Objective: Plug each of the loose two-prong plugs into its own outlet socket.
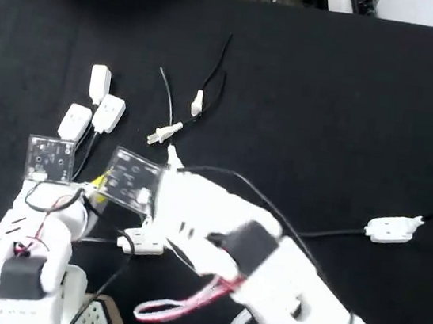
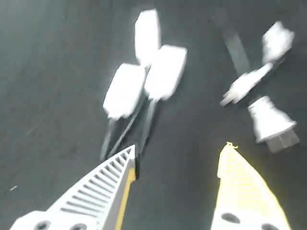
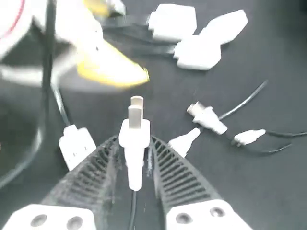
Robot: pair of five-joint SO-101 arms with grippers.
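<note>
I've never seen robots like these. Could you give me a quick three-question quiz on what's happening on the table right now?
1. True or false: the right pincer is shut on a two-prong plug, prongs pointing away from the arm.
2. How many white outlet sockets lie bunched together on the black table ahead of the left pincer? A) one B) three C) five
3. Fill in: the left pincer's jaws stand ____ and hold nothing.

Key: 1 true; 2 B; 3 open.
</note>
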